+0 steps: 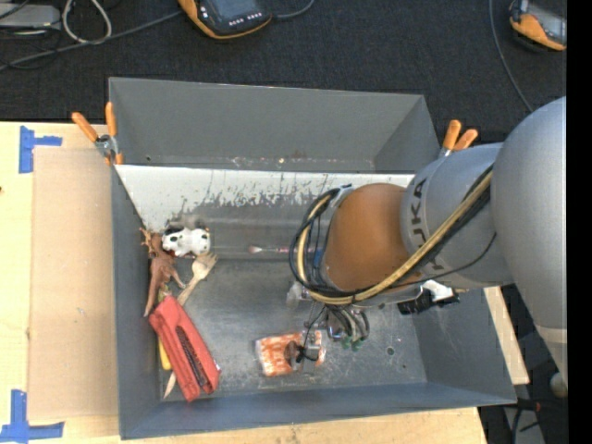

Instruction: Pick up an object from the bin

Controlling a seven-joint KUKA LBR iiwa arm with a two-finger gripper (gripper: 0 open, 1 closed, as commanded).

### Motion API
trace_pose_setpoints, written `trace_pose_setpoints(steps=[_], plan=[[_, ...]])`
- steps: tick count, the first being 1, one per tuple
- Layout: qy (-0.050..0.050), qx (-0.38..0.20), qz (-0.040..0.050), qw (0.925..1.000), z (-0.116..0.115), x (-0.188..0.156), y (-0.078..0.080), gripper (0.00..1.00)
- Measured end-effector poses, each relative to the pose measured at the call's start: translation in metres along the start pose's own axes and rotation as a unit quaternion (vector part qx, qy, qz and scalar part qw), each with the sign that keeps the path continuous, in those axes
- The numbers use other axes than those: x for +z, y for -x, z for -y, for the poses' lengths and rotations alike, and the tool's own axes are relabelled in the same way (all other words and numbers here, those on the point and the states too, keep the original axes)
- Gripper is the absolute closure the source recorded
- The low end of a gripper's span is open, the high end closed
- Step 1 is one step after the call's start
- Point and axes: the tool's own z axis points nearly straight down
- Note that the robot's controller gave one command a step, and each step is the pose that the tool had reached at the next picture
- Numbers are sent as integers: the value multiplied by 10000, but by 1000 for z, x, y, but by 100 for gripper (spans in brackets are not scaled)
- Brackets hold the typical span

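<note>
My gripper point(313, 348) reaches down into the front middle of the bin, under the arm's orange cover. Its fingertips touch the right end of a small crumpled orange and white packet point(276, 354) lying on the bin floor. The fingers sit close about that end of the packet, and the cover hides most of the gripper body above them.
Along the bin's left side lie a flat red case point(185, 348), a brown toy dinosaur point(157, 271), a white and black toy cow point(187, 241) and a pale wooden utensil point(196, 276). The arm and its cables fill the right half.
</note>
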Motion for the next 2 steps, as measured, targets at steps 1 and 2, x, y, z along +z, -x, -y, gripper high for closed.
trace_pose_setpoints(steps=[1,2], plan=[[15,91,56,9999,15,2,5,100],[16,96,56,9999,15,2,5,100]])
